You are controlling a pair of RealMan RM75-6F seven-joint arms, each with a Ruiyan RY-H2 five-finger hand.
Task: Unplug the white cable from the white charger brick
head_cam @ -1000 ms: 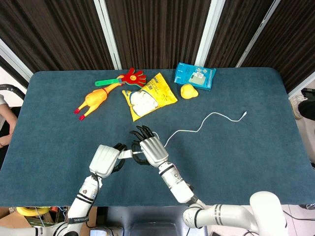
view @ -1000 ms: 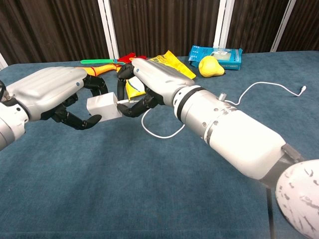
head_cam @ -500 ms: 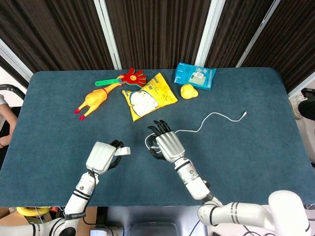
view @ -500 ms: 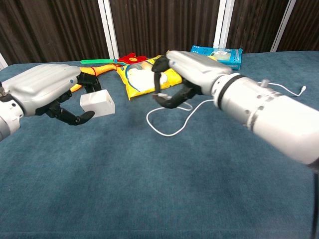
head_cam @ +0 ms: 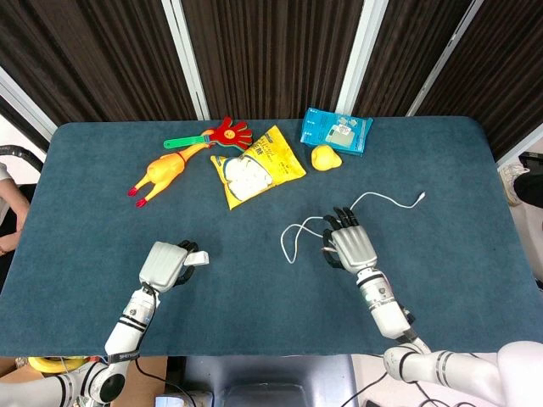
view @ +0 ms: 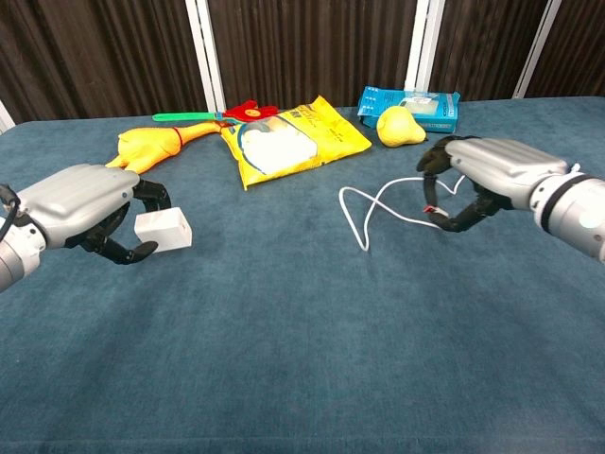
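Observation:
My left hand (head_cam: pixel 165 264) (view: pixel 80 203) holds the white charger brick (head_cam: pixel 198 257) (view: pixel 163 230) low over the table at the near left. The white cable (head_cam: pixel 386 197) (view: pixel 356 219) is separate from the brick. My right hand (head_cam: pixel 349 246) (view: pixel 482 175) is at the right of centre, fingers curled round the cable's near end. The cable loops over the cloth left of that hand. Its other end trails off to the far right.
Along the far side of the blue table lie a yellow rubber chicken (head_cam: pixel 159 176), a red hand clapper (head_cam: pixel 227 133), a yellow snack bag (head_cam: pixel 254 167), a blue packet (head_cam: pixel 336 131) and a yellow fruit toy (head_cam: pixel 324 158).
The cable came out of the brick. My right hand carried the cable end to the right, dragging the loop along. My left hand drew the brick back to the left.

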